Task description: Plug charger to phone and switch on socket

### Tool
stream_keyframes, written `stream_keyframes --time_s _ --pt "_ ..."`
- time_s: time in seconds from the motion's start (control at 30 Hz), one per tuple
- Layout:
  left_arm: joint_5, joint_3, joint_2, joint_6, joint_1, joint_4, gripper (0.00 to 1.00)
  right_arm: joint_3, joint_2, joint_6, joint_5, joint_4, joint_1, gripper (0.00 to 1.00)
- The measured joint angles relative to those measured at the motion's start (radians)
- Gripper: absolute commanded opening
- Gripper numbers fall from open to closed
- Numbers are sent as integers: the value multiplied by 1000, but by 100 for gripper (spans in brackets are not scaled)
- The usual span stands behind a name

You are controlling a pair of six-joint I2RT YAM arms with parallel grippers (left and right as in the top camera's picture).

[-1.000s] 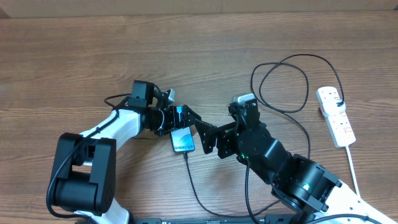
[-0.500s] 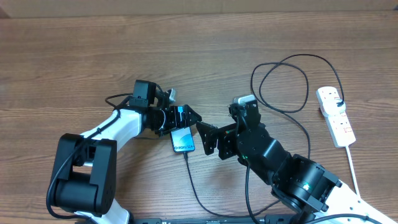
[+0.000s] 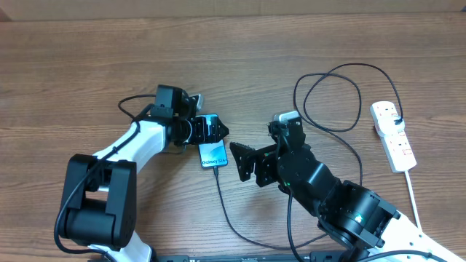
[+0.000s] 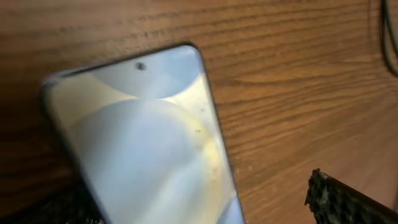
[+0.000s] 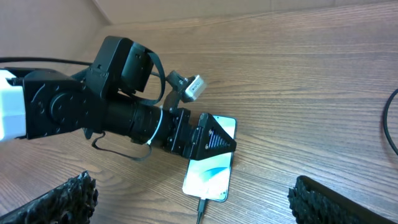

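Observation:
The phone (image 3: 214, 154) lies flat on the wooden table with its light screen up. The charger's connector tip (image 3: 216, 172) sits in its near end, and the black cable (image 3: 227, 212) trails toward the front edge. In the right wrist view the phone (image 5: 211, 174) shows the plug (image 5: 201, 206) seated. My left gripper (image 3: 212, 131) hovers open over the phone's far end, the phone (image 4: 143, 137) lying between its fingers (image 4: 348, 202) with a gap showing. My right gripper (image 3: 240, 161) stands open just right of the phone, holding nothing. The socket (image 3: 393, 136) lies at the far right.
The charger cable makes loose loops (image 3: 328, 94) between my right arm and the power strip. A thick white cord (image 3: 413, 195) runs from the strip toward the front right edge. A thin black wire (image 3: 127, 109) arcs off my left arm.
The left gripper pulled back slightly toward the far left, and the phone shifted a little away with it. The right gripper stayed where it was.

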Motion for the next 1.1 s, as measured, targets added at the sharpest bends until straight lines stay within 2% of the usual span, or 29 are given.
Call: stream_keyframes --time_s 0.2,0.4,0.5,0.6,0.73,0.9,1.1 --pt "-3 7 4 76 1 -14 100 0 0 0 6 -1 0 100" --pt "-12 14 6 102 1 -21 100 0 0 0 21 0 0 100" --pt "-40 48 14 102 2 -74 100 0 0 8 26 -5 0 100" --pt "-94 93 18 102 21 -177 100 2 0 64 62 -57 0 100" --pt "-183 140 -10 98 45 -281 100 5 1 222 135 -201 -29 100" --pt "-252 188 -278 79 45 -338 100 6 2 396 178 -351 -140 100" --pt "-364 229 -705 75 38 -473 100 6 2 468 192 -389 -297 100"
